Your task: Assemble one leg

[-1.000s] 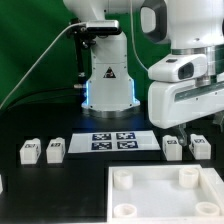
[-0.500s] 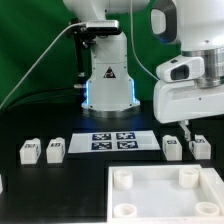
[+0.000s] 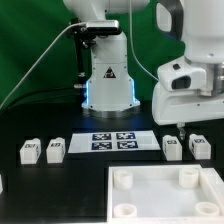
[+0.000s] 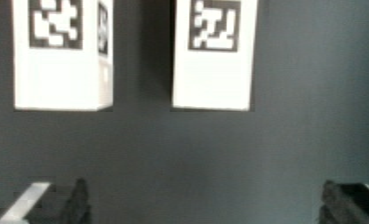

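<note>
The large white square tray-like piece (image 3: 160, 200) with round corner sockets lies near, at the exterior view's right of the black table (image 3: 60, 190). Farther back lies the flat white marker board (image 3: 112, 142). The gripper (image 4: 202, 205) hangs with its fingers wide apart and holds nothing. Under it stand two small white plastic legs (image 3: 172, 147) with tags, right of the board.

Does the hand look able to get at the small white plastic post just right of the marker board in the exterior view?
Probably yes: the hand hangs open close above that small white plastic post, and nothing lies between them.
</note>
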`<state>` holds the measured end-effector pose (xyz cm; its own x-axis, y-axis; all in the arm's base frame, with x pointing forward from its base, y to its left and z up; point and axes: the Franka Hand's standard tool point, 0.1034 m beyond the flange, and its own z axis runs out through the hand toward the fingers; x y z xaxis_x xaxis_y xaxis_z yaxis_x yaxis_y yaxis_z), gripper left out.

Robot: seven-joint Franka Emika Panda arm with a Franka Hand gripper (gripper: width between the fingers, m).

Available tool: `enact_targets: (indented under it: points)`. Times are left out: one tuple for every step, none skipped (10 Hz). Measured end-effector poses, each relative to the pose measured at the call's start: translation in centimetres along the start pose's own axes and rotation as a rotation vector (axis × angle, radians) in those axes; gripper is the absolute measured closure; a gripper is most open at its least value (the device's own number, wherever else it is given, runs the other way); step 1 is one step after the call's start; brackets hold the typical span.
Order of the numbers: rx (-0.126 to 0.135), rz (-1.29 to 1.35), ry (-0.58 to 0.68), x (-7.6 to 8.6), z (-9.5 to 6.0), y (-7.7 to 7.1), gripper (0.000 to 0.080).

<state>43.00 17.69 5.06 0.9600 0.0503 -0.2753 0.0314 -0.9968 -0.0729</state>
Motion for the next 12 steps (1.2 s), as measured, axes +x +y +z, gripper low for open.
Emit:
enact_targets:
  points:
    - [-0.017,0.008,-0.123,-1.0,0.5,-0.1,0.0150]
    - [-0.026,0.012,-0.237,-1.1,0.7,-0.5,0.0150]
    - [-0.034,0.020,-0.328,-0.9,0.5,-0.8,0.0150]
    - [-0.039,0.018,-0.421,-0.8,0.5,-0.8,0.0150]
    - [-0.039,0.021,-0.463,-0.7,0.7,-0.7,0.0150]
    - [-0.044,0.021,-0.519,-1.0,0.8,-0.6,0.0150]
    - [-0.043,0.021,-0.520,-0.8,1.0,-0.6,0.0150]
    - [-0.044,0.023,-0.520,-1.0,1.1,-0.7,0.0150]
    - [-0.045,0.024,-0.515,-1.4,1.9,-0.9,0.0150]
    - [-0.046,0.021,-0.505,-1.9,2.9,-1.1,0.0150]
    - [-0.048,0.018,-0.501,-2.6,4.0,-1.2,0.0150]
    - [-0.051,0.014,-0.498,-3.2,4.7,-1.2,0.0150]
